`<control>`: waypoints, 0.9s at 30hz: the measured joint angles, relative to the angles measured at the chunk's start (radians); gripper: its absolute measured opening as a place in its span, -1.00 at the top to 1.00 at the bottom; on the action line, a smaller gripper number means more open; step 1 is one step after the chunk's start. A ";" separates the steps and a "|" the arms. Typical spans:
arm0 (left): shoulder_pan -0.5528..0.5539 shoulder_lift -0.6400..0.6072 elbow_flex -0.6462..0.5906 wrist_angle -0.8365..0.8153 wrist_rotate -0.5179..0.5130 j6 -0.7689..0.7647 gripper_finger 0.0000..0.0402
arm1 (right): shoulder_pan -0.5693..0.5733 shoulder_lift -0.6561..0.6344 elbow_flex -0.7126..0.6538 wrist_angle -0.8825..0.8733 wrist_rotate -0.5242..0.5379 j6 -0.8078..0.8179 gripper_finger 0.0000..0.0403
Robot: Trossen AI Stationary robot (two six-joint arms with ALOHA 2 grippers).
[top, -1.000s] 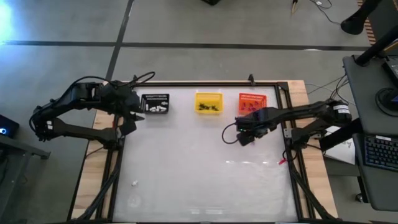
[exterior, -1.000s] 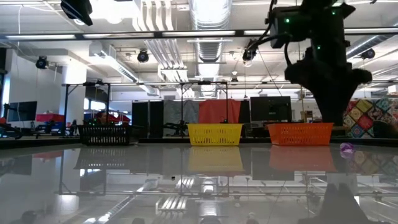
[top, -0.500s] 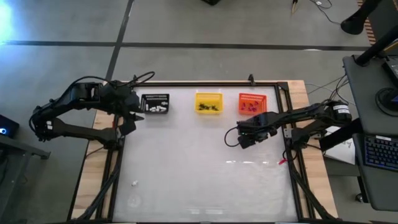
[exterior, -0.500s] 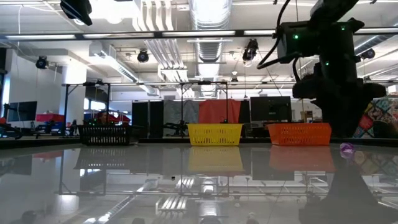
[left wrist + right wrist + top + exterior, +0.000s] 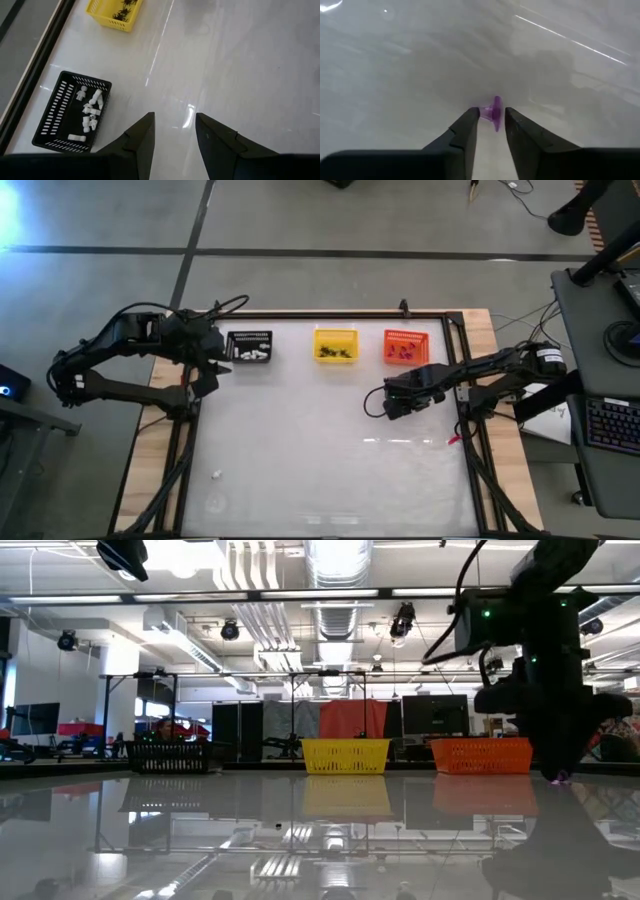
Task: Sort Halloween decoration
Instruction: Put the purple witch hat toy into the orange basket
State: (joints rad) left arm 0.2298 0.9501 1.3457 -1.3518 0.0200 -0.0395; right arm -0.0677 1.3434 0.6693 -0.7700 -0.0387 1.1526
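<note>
- White glossy table (image 5: pixel 300 440) filling the middle of the high view, wooden edge at both sides, grey floor around; open hall with ceiling lights and ducts behind it in the low view.
- Left arm (image 5: pixel 110 360) folded at mid-left of the high view, left gripper (image 5: pixel 218 358) just below-left of the black basket, fingers (image 5: pixel 141 140) spread with bare table between them, holding nothing.
- Right arm (image 5: pixel 490 370) reaching in from mid-right, right gripper (image 5: pixel 392 402) low over the table below the orange basket; in the low view a dark mass at right, tips down at the surface.
- Right fingers (image 5: pixel 465 132) set on either side of a purple bit (image 5: pixel 495 111), close in on it; touching or not, cannot tell.
- Three baskets in a row along the upper table edge: black basket (image 5: pixel 250 345) at left with white bits (image 5: pixel 90 110) inside, yellow basket (image 5: pixel 336 344) in the middle with black spiders (image 5: pixel 334 352), orange basket (image 5: pixel 406 346) at right with small dark pieces, kind not clear.
- Lone white bit (image 5: pixel 216 475) at lower left of the table, well apart from all baskets.
</note>
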 joint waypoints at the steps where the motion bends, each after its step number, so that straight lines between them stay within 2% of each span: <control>1: 0.000 0.000 0.000 0.000 0.000 0.000 0.38 | 0.000 0.000 -0.001 0.004 0.000 0.000 0.57; 7: 0.000 0.000 0.000 0.000 0.000 0.000 0.38 | 0.000 -0.003 -0.006 -0.005 0.001 -0.010 0.91; 19: 0.000 -0.004 0.000 -0.024 0.000 0.000 0.38 | 0.000 -0.072 0.090 -0.063 0.018 -0.012 0.96; 27: 0.000 -0.003 0.000 -0.055 0.000 -0.011 0.38 | -0.042 -0.146 0.164 -0.072 0.147 -0.026 0.96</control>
State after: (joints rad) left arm 0.2298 0.9466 1.3457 -1.4071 0.0196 -0.0502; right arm -0.1101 1.1976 0.8330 -0.8425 0.1085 1.1264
